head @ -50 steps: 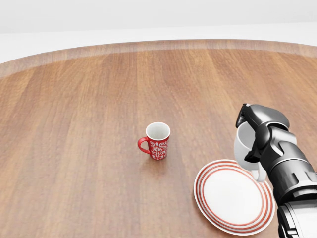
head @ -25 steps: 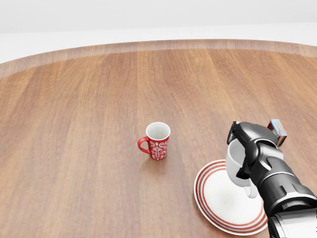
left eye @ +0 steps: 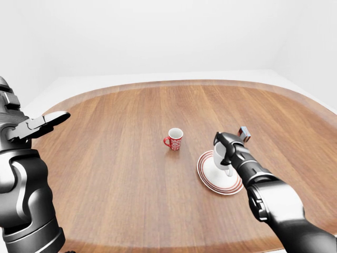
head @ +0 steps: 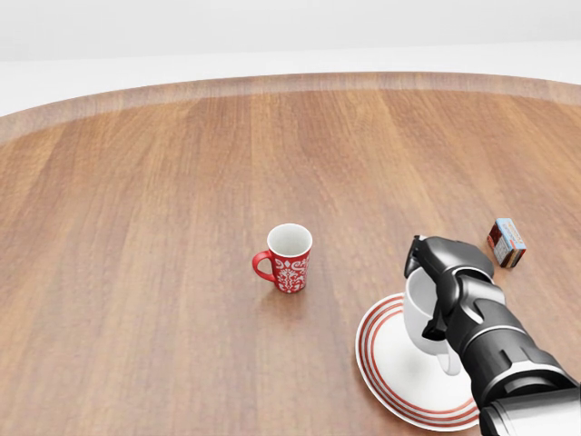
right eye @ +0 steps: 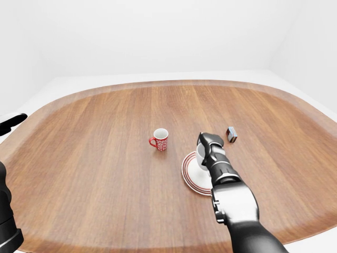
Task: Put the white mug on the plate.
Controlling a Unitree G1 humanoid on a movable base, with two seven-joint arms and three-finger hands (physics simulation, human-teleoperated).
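Left robot hand (left eye: 45,124) raised at far left of the left-eye view, fingers stretched out flat, released, holding nothing, well apart from everything on the bench (head: 136,227). Near the middle of the head view, red mug (head: 289,258) with white pattern, upright, handle to its left, standing on bare wood, near the plate but not touching. Right of it the plate (head: 386,359), white with red rim rings, lying flat on the bench. White mug (head: 423,318) upright over the plate's upper part, base looks down on or just above the plate, cannot tell which. Right robot hand (head: 445,291) clenched round the white mug from the right. Further right a small box (head: 507,242), red and blue, on the bench, apart from the plate
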